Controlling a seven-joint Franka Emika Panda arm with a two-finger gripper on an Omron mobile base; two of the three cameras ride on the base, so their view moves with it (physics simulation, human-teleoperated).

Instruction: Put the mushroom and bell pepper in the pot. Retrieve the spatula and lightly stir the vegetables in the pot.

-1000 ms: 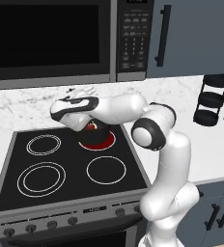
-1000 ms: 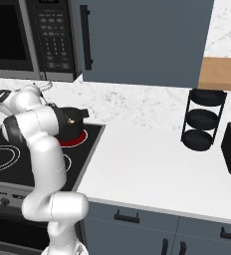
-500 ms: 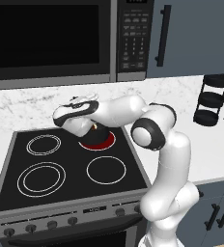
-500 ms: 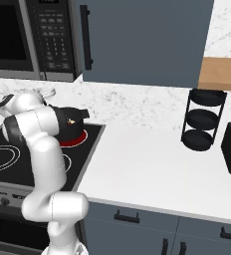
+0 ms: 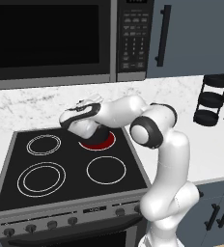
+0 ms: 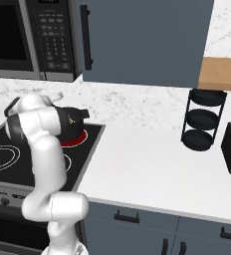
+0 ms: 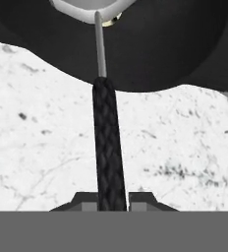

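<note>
Hand: my hand [image 7: 112, 197] is clamped on the dark braided handle of the spatula [image 7: 106, 142], one finger tip on each side of it; in the left base view the hand [image 5: 80, 120] sits low over the back of the stove.
Spatula: one. Its slim metal neck runs up to a pale grey head at the top of the hand view, over the black inside of the pot [image 7: 185, 44].
Pot: one, black, on the glowing red burner [image 5: 100, 141] at the back right of the stove [image 5: 70, 169]; in the right base view its body and one short side handle [image 6: 75, 122] show just behind my arm.
Change: over the last second my wrist has rolled and swung a little toward the right of the stove while staying above the pot. I judge this to be a stirring stroke, so the task is in its last step.
Vegetables: one small yellowish speck [image 7: 115, 19] shows just beside the spatula head; I cannot tell whether it is the mushroom. I cannot make out the bell pepper.
Burners: four rings, three dark and one red.
Tabletop: white marble tabletop [image 6: 152, 169], carrying one black tiered rack [image 6: 202, 119].
</note>
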